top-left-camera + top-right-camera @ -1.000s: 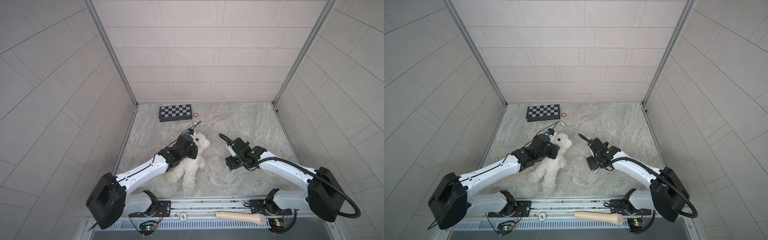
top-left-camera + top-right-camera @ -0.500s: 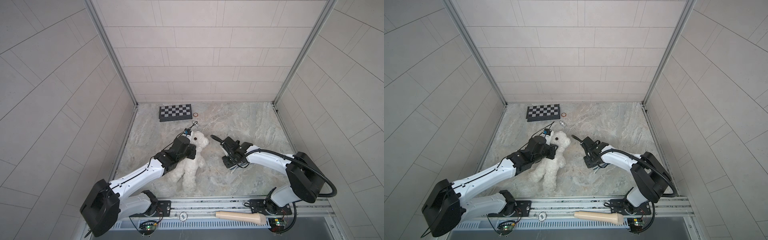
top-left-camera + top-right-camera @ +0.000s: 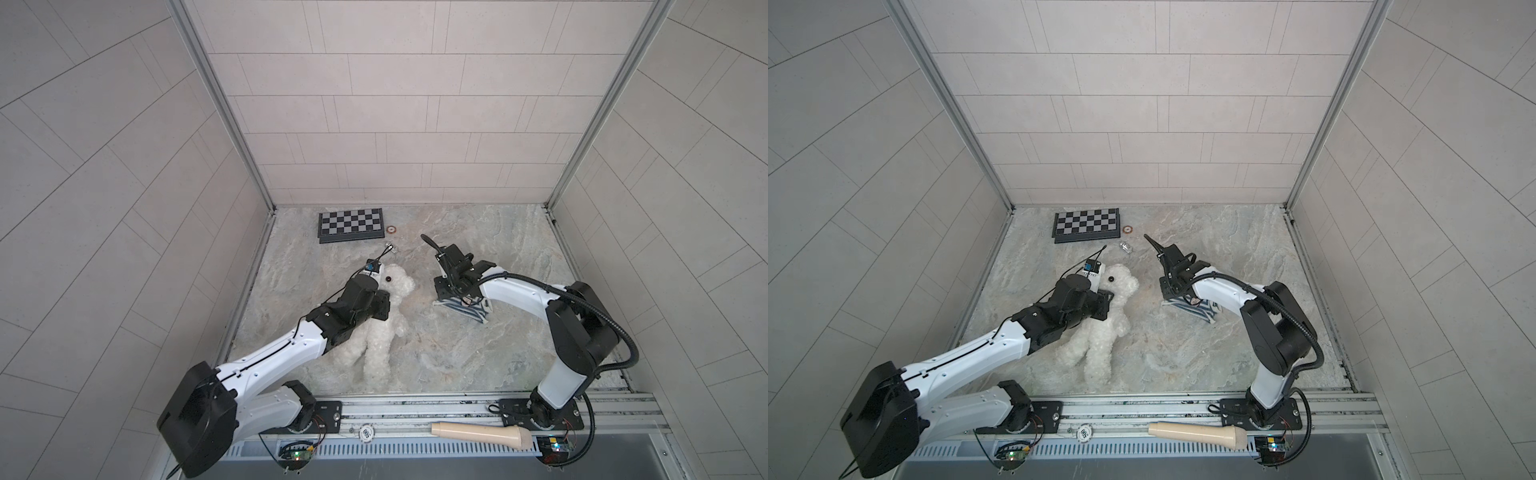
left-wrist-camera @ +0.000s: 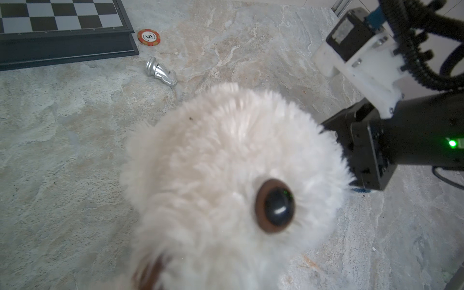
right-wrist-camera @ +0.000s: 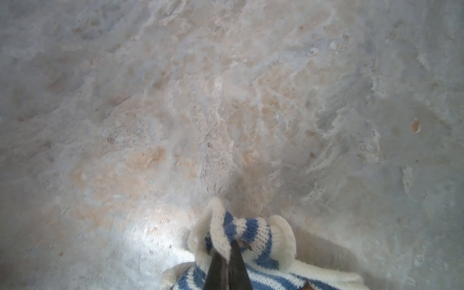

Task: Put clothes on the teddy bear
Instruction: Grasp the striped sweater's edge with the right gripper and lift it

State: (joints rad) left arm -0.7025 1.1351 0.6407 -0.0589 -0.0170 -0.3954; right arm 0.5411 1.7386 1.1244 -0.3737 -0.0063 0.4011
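Right gripper (image 5: 229,248): jaws closed, pinching a fold of the blue-and-white striped knitted garment (image 5: 251,233). The garment lies crumpled on the marbled stone tabletop (image 3: 457,365), right of centre.

Left gripper (image 3: 383,308): pressed into the fur at the neck of the fluffy white plush teddy bear (image 3: 380,345). Its fingertips are buried, so open or closed cannot be determined.

Bear position: left of centre on the tabletop, head toward the far wall, legs toward the arm bases, apart from the garment. In the left wrist view the head fills most of the frame, with one glossy brown eye (image 4: 275,205) showing.

Beyond the head:
- a black-and-grey checkered chessboard (image 3: 351,224)
- an orange-and-white poker chip (image 3: 391,229) just beside the board
- a silver chess knight (image 4: 160,71) lying on its side
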